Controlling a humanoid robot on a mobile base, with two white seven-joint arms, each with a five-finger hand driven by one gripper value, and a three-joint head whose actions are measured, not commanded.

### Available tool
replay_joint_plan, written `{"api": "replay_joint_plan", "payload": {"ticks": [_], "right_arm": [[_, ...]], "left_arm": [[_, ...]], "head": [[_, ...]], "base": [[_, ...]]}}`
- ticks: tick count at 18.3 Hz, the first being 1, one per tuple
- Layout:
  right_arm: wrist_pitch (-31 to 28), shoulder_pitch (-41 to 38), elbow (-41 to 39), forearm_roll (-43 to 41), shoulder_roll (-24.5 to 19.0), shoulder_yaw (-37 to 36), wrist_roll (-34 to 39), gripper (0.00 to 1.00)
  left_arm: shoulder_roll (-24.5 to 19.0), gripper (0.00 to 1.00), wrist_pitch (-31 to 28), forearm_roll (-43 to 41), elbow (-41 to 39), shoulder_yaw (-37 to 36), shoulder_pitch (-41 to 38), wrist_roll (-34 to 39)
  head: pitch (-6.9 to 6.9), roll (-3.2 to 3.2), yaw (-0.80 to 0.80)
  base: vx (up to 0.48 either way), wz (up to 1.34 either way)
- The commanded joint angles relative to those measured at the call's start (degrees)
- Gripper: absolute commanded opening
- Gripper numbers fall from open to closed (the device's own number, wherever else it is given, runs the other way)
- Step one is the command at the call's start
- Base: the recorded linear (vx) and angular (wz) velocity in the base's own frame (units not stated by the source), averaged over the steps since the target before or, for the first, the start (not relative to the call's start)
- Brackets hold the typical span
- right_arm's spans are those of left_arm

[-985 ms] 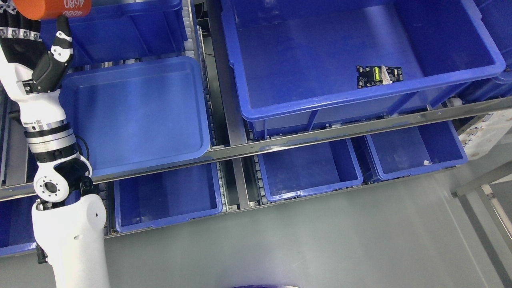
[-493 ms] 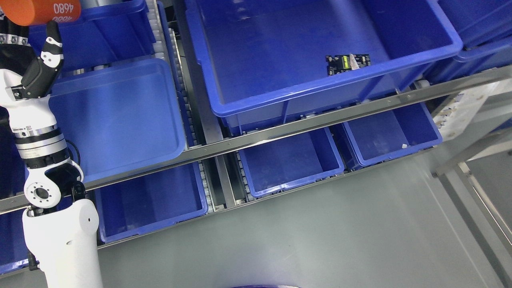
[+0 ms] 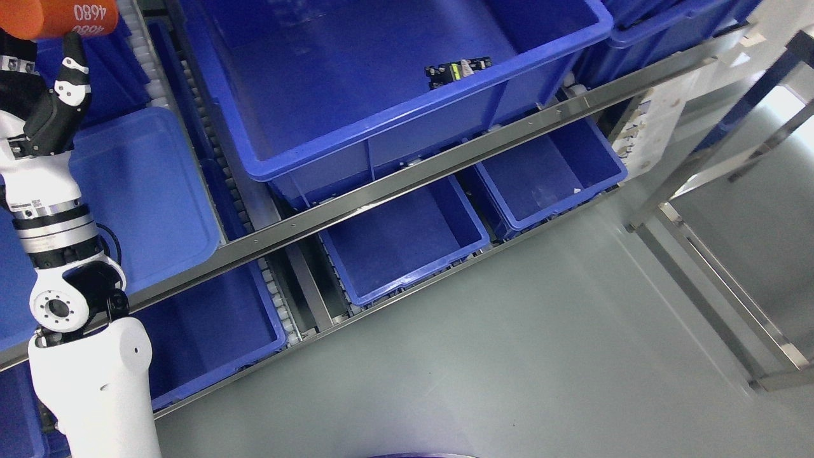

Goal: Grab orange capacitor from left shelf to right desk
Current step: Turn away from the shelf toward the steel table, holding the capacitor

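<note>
Below the sloping steel shelf rail [image 3: 407,181], bare grey floor [image 3: 509,356] spreads wide to the metal frame legs [image 3: 712,280] at right. Up at the top left corner, the left hand [image 3: 38,95] is clamped on the orange capacitor [image 3: 57,18], which sits above its black thumb [image 3: 60,105], over the blue bins [image 3: 356,95]. White digits "4680" mark the smooth orange cylinder, partly cut by the picture edge.

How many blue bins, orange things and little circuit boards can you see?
Blue bins: 8, counting partly cut-off ones, such as the big bin and the shallow tray
Orange capacitor, in the left hand: 1
Circuit board: 1
Total: 10
</note>
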State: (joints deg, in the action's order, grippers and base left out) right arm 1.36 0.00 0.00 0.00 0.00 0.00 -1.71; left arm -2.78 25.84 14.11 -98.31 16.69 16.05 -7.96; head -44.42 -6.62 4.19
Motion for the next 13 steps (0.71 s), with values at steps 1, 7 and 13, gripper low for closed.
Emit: {"api": "replay_joint_plan", "payload": {"ticks": [1, 7, 13], "right_arm": [[0.04, -1.14, -1.0, 0.26, 1.0, -0.7, 0.04, 1.0], [0.04, -1.14, -1.0, 0.26, 1.0, -0.7, 0.04, 1.0], [0.04, -1.14, -1.0, 0.26, 1.0, -0.7, 0.04, 1.0]], "left_arm": [[-0.2, 0.21, 0.44, 0.04, -0.21, 2.2, 0.03, -0.04], [-0.2, 0.21, 0.52, 0.21, -0.21, 3.79, -0.05, -0.04], [-0.38, 0.21, 0.44, 0.22, -0.12, 3.79, -0.05, -0.13]], "head": [[0.0, 0.0, 0.0], [0.0, 0.0, 0.0], [0.0, 0.0, 0.0]], "base": [[-0.066, -0.45], [-0.074, -0.43], [-0.062, -0.29]]}}
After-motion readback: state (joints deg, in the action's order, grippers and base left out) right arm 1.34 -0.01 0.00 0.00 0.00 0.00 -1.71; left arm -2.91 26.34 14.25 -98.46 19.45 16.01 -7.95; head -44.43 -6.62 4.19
